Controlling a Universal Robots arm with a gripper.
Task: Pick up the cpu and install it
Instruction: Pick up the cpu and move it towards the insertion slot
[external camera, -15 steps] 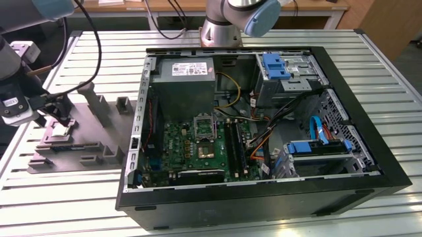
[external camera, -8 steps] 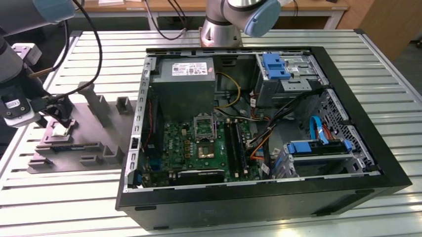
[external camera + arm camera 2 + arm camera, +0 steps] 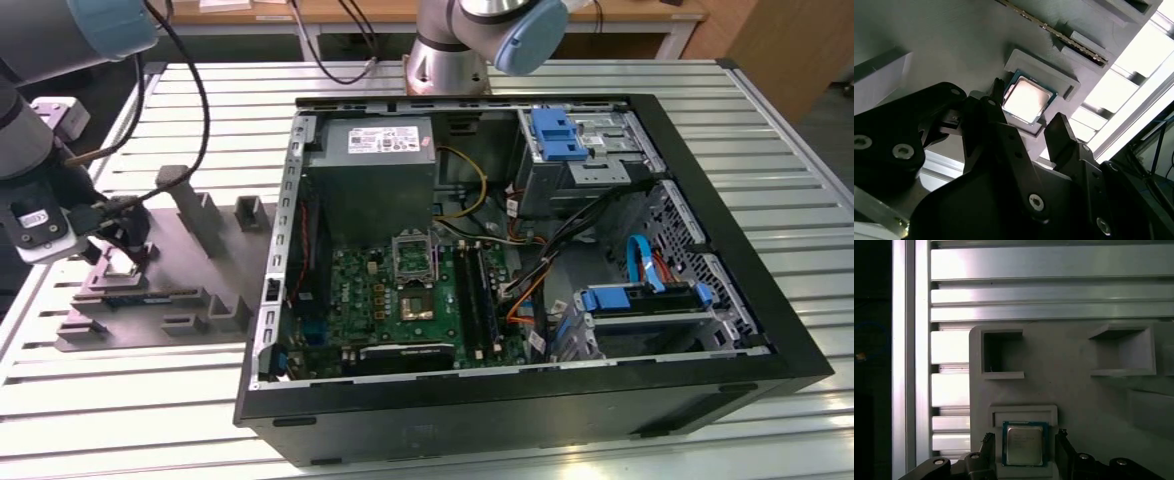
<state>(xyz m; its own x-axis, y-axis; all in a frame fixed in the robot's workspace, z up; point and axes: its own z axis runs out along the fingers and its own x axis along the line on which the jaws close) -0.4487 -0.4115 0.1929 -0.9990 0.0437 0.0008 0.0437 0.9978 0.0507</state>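
The cpu (image 3: pixel 1025 444) is a small square chip with a silvery top and a thin rim. It lies flat in a raised pocket of the grey fixture plate (image 3: pixel 1074 390). My gripper (image 3: pixel 1025 439) hangs just over it, open, one black finger on each side of the chip and a small gap to each. In the second wrist view the cpu (image 3: pixel 1026 100) shines between the two fingers (image 3: pixel 1061 132) of the gripper (image 3: pixel 1026 111). The exterior view has my gripper (image 3: pixel 123 245) low over the fixture plate (image 3: pixel 187 300), at that view's left. The socket (image 3: pixel 411 258) sits on the motherboard inside the computer case (image 3: pixel 534 390).
The open black case holds a grey power supply (image 3: pixel 380 170), blue drive brackets (image 3: pixel 558 135) and loose cables (image 3: pixel 534 270). Upright blocks (image 3: pixel 200 215) stand on the fixture plate. Everything rests on a slatted aluminium table (image 3: pixel 134 400). A second arm's base (image 3: pixel 447 50) stands behind the case.
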